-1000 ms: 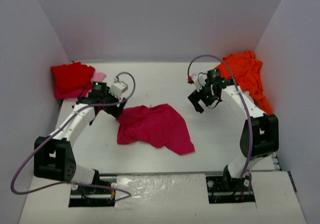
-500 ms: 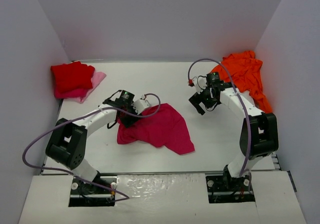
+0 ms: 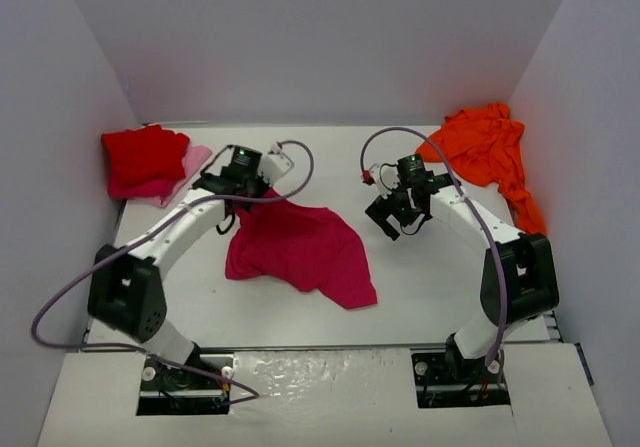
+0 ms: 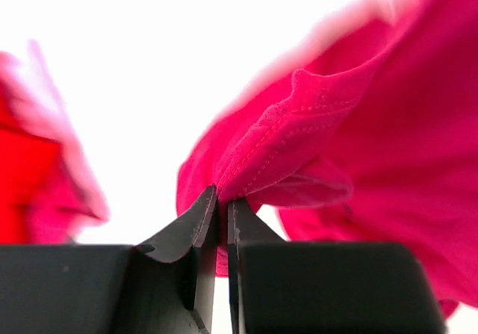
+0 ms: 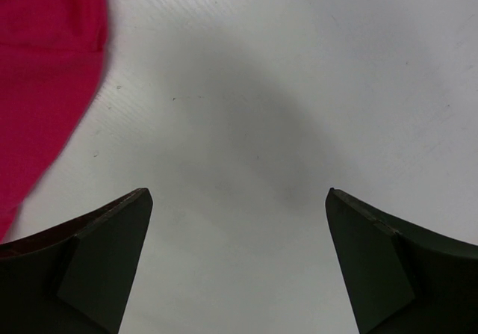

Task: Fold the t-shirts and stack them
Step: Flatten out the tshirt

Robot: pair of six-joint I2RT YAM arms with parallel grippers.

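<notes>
As fingers (image 4: 198, 229) pinch magenta t-shirt (image 3: 300, 252), red t-shirt (image 3: 142, 152) neighbours.

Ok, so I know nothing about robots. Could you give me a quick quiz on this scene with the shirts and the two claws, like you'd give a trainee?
1. True or false: the right gripper is shut on cloth.
2. Pick one. The left gripper is: A, wide open in the air; B, shut on an edge of the magenta t-shirt; C, shut on nothing.
3. Fill the gap: the orange t-shirt lies unfolded at the back ___ corner of the table.

Key: 1 false, it is open over bare table; 2 B; 3 right.
</notes>
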